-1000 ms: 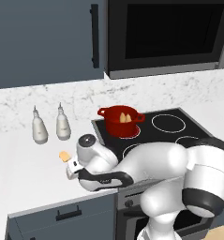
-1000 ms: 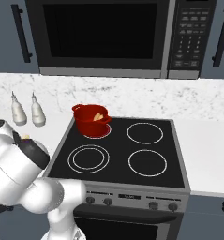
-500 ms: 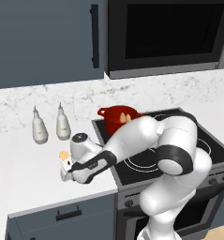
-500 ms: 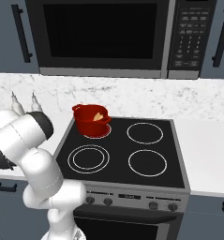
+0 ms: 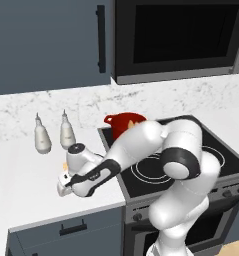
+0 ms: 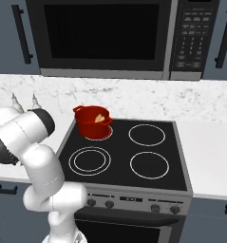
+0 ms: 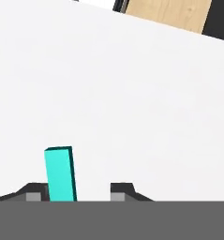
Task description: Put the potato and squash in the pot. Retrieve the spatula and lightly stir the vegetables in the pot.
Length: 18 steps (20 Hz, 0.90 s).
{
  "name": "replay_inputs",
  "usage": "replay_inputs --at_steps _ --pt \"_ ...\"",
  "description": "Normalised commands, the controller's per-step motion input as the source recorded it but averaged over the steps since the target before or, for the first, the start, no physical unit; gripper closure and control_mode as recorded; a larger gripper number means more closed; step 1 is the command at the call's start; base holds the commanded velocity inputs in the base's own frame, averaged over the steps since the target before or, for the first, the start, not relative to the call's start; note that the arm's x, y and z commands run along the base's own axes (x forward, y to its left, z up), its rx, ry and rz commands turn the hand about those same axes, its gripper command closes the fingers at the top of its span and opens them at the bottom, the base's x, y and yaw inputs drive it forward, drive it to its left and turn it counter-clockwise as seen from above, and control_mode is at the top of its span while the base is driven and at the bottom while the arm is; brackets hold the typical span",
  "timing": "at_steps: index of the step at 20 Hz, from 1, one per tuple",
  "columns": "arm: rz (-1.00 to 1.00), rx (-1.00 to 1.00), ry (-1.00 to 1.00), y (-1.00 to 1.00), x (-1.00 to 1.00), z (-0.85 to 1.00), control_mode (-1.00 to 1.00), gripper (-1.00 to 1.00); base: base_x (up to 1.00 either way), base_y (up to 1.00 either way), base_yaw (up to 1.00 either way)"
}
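The pincer (image 7: 76,192) is down low over the white tabletop (image 7: 132,93), and in the hand view the teal handle of the spatula (image 7: 61,173) stands up between its two dark fingertips (image 7: 36,191). The handle lies against the fingertip on the left of that view, while a strip of bare tabletop shows between it and the other fingertip, so the jaws stand partly spread around the handle; whether they already pinch it cannot be told.

In the left base view the arm reaches out over the tabletop (image 5: 21,180) to the left of the stove (image 5: 211,150), with the hand bent down near the front edge. A small yellow-tan bit of the spatula's blade (image 5: 67,176) shows just at the hand.

Well apart from the pincer, back and to the right of it, the red pot (image 6: 92,122) sits on the rear left burner of the stove (image 6: 172,180). Pale tan vegetable pieces (image 6: 100,118) lie inside it; which is the potato and which the squash cannot be told at this size.

Beyond the pincer, towards the wall, two pale bottles (image 5: 42,139) stand upright side by side on the tabletop.
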Motion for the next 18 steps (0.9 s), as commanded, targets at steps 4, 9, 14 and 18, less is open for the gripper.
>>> replay_inputs --at_steps 4,9,14,18 --pt "0.00 0.00 0.00 -0.03 0.00 -0.55 -1.00 1.00 0.00 0.00 0.00" --pt "0.00 0.00 0.00 -0.07 -0.01 -0.25 -1.00 1.00 0.00 0.00 0.00" --pt "0.00 0.01 -0.04 -0.13 -0.15 0.02 -1.00 1.00 0.00 0.00 0.00" --pt "0.00 0.11 -0.08 -0.23 -0.43 0.63 -1.00 1.00 0.00 0.00 0.00"
